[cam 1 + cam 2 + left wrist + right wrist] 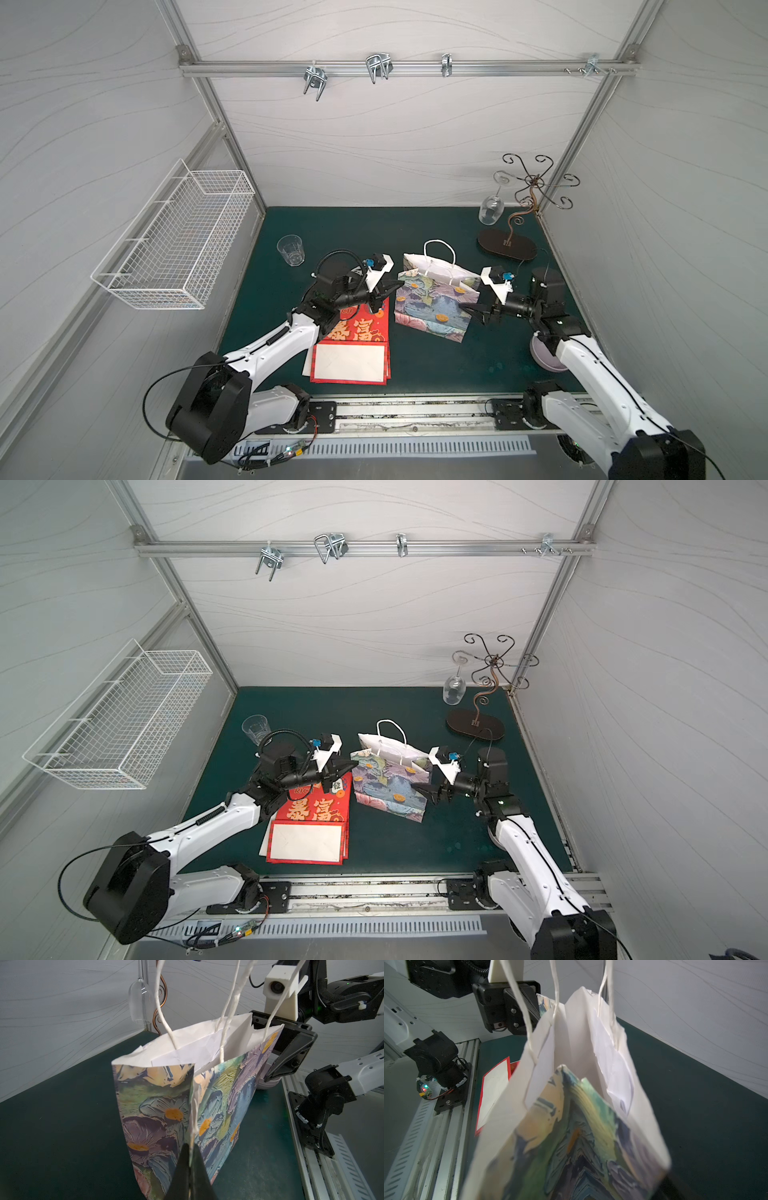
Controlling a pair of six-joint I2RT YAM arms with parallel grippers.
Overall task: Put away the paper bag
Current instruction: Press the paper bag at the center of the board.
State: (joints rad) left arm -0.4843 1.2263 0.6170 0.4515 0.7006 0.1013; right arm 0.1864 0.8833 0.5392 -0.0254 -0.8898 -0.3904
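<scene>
The paper bag, floral outside and white inside with white cord handles, stands upright and open-mouthed in the middle of the green mat. My left gripper is shut on the folded side edge of the bag, with the paper pinched between its black fingers. My right gripper is at the opposite side of the bag, its fingers apart around the side fold. In the right wrist view the bag fills the frame and hides the fingers.
A red bag lies flat on the mat beside my left arm. A clear tumbler stands at the back left, and a wine glass hangs on a rack at the back right. A wire basket hangs on the left wall. Hooks sit on the rail above.
</scene>
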